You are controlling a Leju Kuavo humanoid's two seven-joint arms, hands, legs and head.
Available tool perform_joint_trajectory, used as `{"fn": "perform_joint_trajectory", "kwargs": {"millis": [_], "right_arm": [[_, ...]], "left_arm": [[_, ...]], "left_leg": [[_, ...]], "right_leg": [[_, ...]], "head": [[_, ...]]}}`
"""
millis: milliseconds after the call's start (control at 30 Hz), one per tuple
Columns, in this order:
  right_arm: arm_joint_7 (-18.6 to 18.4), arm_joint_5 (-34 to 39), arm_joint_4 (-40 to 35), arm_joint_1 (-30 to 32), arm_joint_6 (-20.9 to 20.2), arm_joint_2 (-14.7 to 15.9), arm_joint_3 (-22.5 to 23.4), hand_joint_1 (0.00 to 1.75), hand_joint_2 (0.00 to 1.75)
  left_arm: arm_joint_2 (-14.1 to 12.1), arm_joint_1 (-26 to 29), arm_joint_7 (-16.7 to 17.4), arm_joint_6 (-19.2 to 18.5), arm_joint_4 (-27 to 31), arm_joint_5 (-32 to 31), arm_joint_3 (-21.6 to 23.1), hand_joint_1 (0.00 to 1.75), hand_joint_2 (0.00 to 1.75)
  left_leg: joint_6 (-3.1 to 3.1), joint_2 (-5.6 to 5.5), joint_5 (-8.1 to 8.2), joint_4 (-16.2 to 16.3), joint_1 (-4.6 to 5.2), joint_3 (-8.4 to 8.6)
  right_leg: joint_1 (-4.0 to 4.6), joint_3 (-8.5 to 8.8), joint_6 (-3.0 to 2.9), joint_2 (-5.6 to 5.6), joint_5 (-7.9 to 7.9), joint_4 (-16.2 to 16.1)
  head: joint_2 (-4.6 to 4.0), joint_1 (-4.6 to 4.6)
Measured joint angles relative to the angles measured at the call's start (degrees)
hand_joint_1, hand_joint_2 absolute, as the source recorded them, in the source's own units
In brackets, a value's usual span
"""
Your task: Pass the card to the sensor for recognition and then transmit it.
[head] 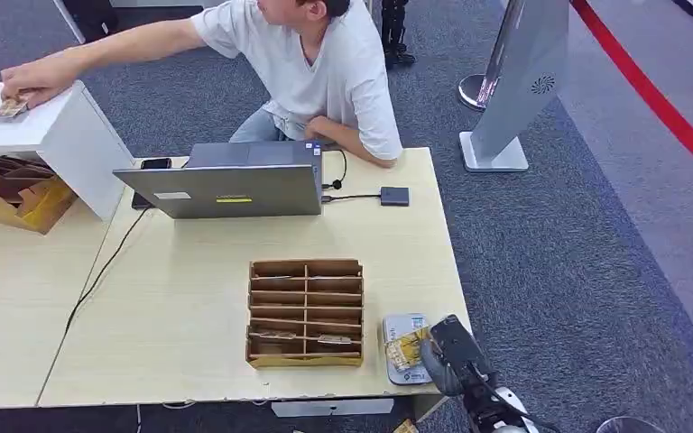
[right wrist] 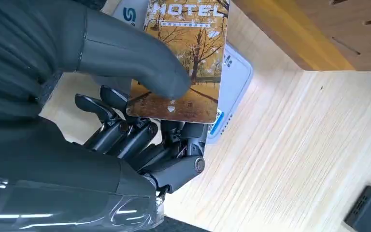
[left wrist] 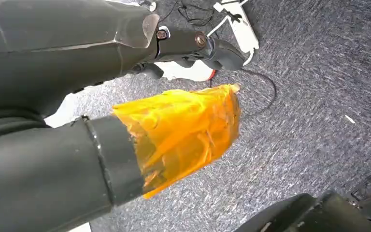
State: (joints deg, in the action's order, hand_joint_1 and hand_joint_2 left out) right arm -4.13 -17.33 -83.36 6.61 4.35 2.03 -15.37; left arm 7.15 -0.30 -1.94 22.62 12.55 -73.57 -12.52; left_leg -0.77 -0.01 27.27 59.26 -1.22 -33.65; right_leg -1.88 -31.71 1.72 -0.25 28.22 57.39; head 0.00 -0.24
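Head view: cardboard organizer (head: 306, 313) holds cards (head: 335, 340) in front slots.

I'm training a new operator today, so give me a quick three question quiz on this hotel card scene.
1. True or false: the right robot hand grips the hotel card over the white card reader.
2. Which sits nearest the reader: A laptop, B cardboard slot tray, C white box?
3. Fill in: the person's hand rests on the white ____.

Key: 1 true; 2 B; 3 box.
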Motion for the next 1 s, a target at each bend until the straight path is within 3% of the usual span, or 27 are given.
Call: {"fn": "perform_joint_trajectory", "kwargs": {"millis": [1000], "right_arm": [[-3.5, -8.4, 0.8, -1.6, 2.8, -0.5, -0.2, 1.75, 1.75]], "left_arm": [[0.1, 0.0, 0.4, 0.2, 0.0, 0.3, 0.0, 0.0, 0.0]], "left_leg": [[0.0, 0.0, 0.0, 0.0, 0.0, 0.0]], "right_leg": [[0.0, 0.01, 0.0, -0.01, 0.0, 0.0]], "head": [[0.0, -0.02]]}}
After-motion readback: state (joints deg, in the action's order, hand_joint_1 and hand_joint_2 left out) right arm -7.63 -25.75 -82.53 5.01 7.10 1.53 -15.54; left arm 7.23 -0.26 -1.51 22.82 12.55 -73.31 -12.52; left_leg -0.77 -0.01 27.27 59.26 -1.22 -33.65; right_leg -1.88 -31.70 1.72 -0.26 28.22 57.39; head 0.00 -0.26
